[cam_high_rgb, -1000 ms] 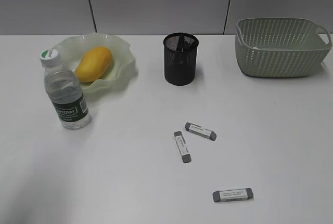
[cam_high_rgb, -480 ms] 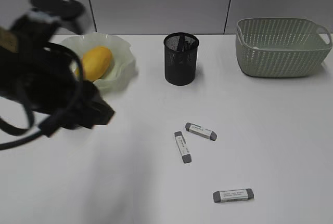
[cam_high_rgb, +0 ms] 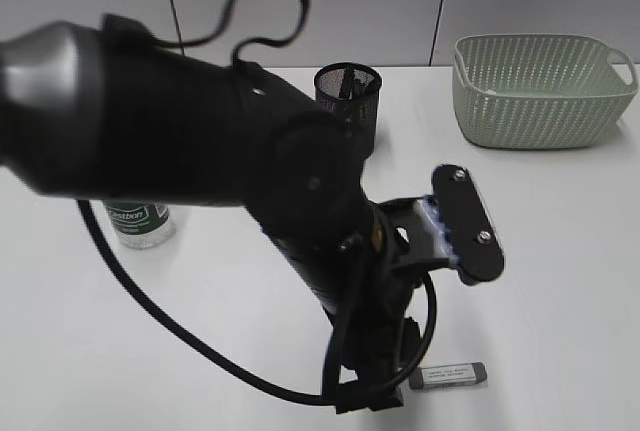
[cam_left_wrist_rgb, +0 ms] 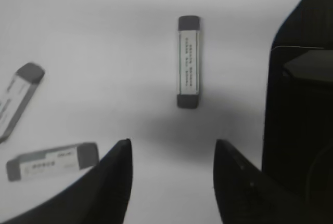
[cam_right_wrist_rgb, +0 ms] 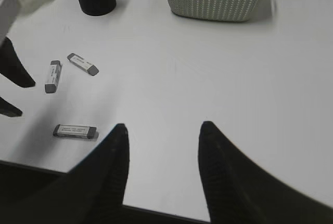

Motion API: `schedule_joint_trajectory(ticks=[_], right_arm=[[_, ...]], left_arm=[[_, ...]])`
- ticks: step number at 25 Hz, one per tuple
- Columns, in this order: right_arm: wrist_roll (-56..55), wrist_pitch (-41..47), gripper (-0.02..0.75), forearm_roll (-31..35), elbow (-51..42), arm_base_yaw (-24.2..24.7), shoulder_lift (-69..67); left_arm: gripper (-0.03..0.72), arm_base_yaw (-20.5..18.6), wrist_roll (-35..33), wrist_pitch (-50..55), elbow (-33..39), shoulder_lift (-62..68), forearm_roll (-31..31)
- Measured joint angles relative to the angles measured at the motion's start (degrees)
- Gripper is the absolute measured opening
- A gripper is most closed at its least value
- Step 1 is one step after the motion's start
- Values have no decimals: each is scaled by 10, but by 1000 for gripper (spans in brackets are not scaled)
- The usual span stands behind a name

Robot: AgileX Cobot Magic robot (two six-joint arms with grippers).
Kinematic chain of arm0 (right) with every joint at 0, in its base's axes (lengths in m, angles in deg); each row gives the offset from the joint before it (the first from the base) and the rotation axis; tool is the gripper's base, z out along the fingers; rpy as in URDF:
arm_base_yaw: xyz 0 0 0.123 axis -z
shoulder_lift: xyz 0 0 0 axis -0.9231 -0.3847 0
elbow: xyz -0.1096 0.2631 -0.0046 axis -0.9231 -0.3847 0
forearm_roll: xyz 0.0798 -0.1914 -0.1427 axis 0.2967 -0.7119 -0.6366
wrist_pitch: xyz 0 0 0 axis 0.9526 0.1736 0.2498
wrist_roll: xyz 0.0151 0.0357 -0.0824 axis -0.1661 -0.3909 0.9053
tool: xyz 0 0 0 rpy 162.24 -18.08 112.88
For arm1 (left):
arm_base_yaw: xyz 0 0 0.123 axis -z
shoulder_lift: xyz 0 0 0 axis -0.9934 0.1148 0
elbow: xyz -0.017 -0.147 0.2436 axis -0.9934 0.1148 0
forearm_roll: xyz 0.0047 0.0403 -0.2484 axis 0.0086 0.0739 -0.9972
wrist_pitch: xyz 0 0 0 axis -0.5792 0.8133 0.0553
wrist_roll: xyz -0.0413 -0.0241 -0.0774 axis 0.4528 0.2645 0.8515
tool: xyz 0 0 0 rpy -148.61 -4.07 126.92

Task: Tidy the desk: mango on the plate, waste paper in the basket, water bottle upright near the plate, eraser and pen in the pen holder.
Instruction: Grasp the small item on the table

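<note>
Likely light, stiff and a little grippy: the eraser (cam_left_wrist_rgb: 188, 62) should handle easily, being a slim flat bar lying low on the counter (cam_high_rgb: 560, 251). Best taken across the narrow width at mid-length, fingers straddling the paper sleeve, pressed close to the surface since so little height offers itself. Risk of sliding or pivoting if caught near one end.

Looks like a grey block, dark caps at both ends, wrapped in a white printed sleeve. Lies just ahead of the left end effector (cam_left_wrist_rgb: 171, 174), lengthwise in line with the gap, apart from both fingertips. Two more erasers off to its left: one (cam_left_wrist_rgb: 52, 160) just beside the left fingertip, another (cam_left_wrist_rgb: 18, 99) farther out, cut by the frame edge.

Left end effector about half open, empty, hanging above the counter. Right end effector (cam_right_wrist_rgb: 161, 154) likewise about half open, nothing held, well back from the erasers. Holder (cam_high_rgb: 348, 91) stands far beyond the left end effector, partly hidden by the arm; basket (cam_high_rgb: 540, 91) farther right.
</note>
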Motion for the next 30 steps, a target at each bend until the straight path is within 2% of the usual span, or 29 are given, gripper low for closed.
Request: schedule_joint_trajectory(ticks=[4, 8, 11, 24, 30], right_arm=[[0, 0, 357, 0, 0, 0, 0], [0, 0, 357, 0, 0, 0, 0], [0, 0, 357, 0, 0, 0, 0], [1, 0, 357, 0, 0, 1, 0], [1, 0, 357, 0, 0, 1, 0]], left_arm=[[378, 4, -42, 1, -45, 54, -25], [378, 4, -117, 20, -86, 83, -93], [378, 4, -141, 24, -99, 98, -125], [373, 5, -145, -28, -100, 146, -141], [307, 5, -145, -41, -100, 160, -141]])
